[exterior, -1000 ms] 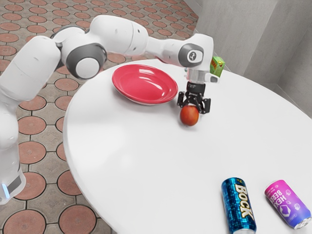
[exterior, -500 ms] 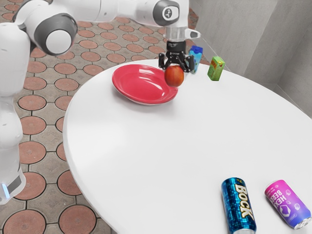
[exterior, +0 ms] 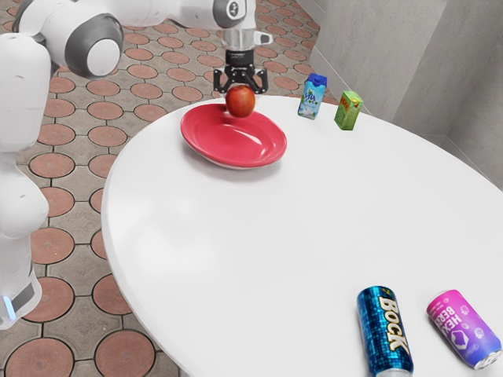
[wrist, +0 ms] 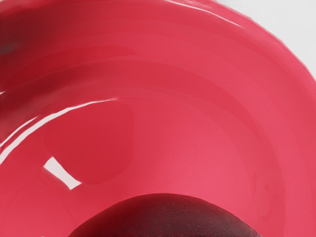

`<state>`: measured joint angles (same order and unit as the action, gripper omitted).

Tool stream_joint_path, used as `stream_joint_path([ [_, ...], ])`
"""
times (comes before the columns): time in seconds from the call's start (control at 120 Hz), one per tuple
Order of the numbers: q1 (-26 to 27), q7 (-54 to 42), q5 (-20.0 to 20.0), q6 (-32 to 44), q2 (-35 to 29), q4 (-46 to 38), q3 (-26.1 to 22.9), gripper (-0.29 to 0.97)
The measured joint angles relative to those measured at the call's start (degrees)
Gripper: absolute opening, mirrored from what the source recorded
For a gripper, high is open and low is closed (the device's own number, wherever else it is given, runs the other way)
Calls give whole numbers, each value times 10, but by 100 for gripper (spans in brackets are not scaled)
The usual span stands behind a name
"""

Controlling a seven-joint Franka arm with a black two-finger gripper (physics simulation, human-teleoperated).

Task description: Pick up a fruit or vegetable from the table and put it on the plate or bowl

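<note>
A red apple [exterior: 240, 101] hangs in the air above the far part of the red bowl [exterior: 259, 149], with my black gripper [exterior: 240, 88] shut on it from two sides. The bowl sits on the white round table [exterior: 299, 236] toward the exterior view's upper left. In the wrist view the bowl's glossy red inside [wrist: 197, 113] lies right under my hand, and the dark rounded apple [wrist: 163, 217] shows blurred at the lower edge.
A blue carton [exterior: 312, 96] and a green carton [exterior: 348, 110] stand at the table's far edge. A blue can [exterior: 385, 330] and a pink can [exterior: 464, 327] lie near the front at the exterior view's right. Grey walls rise behind.
My gripper lifted the apple off the table beside the bowl and carried it toward the exterior view's left, until it hangs over the bowl.
</note>
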<state>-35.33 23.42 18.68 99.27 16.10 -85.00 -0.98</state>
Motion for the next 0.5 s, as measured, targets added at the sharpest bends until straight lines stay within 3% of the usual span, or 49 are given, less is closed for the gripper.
stream_joint_path([
  [0.233, 5, 9, -4, 0, -9, 0, -3, 64],
  [0.333, 18, 17, 7, 13, -50, -1, 0, 66],
  [0.392, 89, 81, -23, 17, -117, 5, -3, 67],
  [0.5, 311, 249, -63, -37, -179, 37, -7, 68],
])
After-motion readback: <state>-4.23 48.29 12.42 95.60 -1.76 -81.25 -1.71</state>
